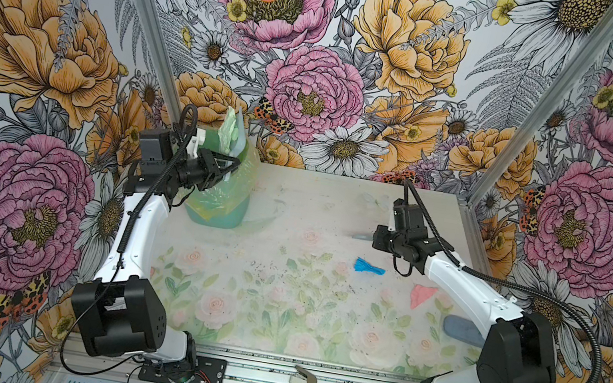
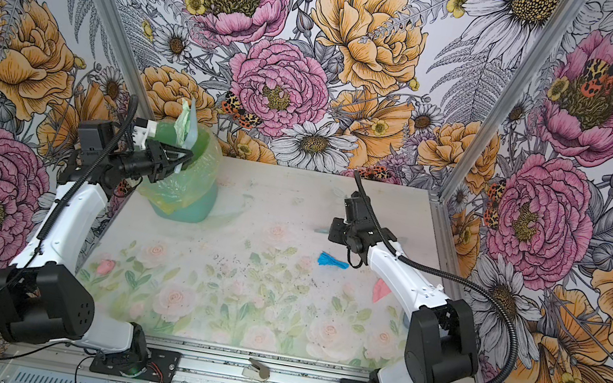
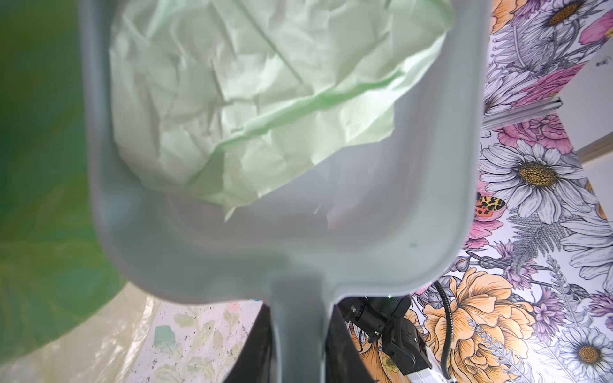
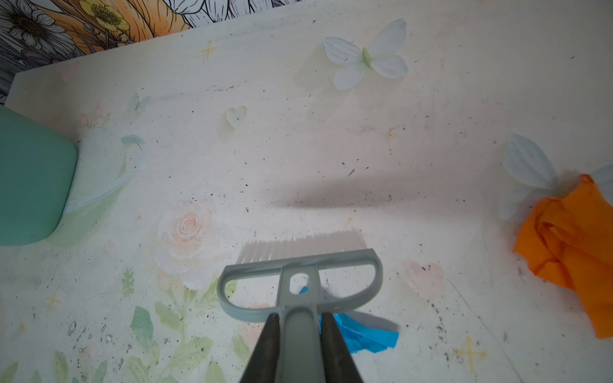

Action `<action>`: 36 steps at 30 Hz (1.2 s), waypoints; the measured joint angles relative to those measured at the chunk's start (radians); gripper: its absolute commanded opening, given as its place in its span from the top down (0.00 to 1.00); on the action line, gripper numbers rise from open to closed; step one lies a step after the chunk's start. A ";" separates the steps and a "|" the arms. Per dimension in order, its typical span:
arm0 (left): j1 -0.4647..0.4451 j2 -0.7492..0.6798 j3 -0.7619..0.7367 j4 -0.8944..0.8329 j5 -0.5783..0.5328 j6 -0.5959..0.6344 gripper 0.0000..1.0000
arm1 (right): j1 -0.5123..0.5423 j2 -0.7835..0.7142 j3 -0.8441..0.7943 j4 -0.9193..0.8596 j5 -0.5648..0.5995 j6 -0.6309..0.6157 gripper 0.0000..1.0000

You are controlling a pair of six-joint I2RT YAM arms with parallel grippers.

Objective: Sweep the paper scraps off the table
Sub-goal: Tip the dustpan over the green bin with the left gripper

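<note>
At the right gripper (image 4: 298,320): jaws clamped on the grey handle of the brush (image 4: 300,268), bristles pointing away from the wrist. Held clear of the table (image 4: 331,149), with the shadow lying apart, ahead of the bristles.

Directly under the brush handle in the right wrist view, close behind the brush head: the blue paper scrap (image 4: 365,335), crumpled. In both top views, lying just beside this gripper, on its near side (image 1: 368,267). Farther out, well apart from the bristles and off to one side: the orange paper scrap (image 4: 570,245), bunched up on the table. Beside the right forearm, nearer to the front edge than the blue one: the pink paper scrap (image 1: 421,295), flat.

At the left gripper (image 1: 232,168): closed tight around the handle of the grey-blue dustpan (image 3: 331,238). Pan rising steeply above the gripper, over the green bin (image 1: 220,207) with its plastic bag (image 1: 211,193), at the far left corner of the table. Inside the pan, toward its mouth: the pale green paper scrap (image 3: 248,99), large and wrinkled, pressed against the pan floor. Well apart from the blue, pink and orange pieces, across the table.
</note>
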 measured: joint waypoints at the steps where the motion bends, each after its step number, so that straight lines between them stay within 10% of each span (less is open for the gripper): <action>1: 0.002 0.000 -0.015 0.035 0.008 -0.027 0.93 | 0.000 0.000 0.000 0.000 0.000 0.000 1.00; 14: 0.018 0.000 -0.146 0.450 0.074 -0.378 0.92 | 0.000 0.000 -0.002 0.000 0.000 0.000 1.00; 29: 0.024 0.120 -0.335 1.355 0.063 -1.106 0.93 | 0.000 0.000 -0.002 0.000 0.000 0.000 1.00; 36: 0.026 0.118 -0.346 1.418 0.057 -1.158 0.92 | 0.000 0.000 -0.002 0.000 0.000 0.000 1.00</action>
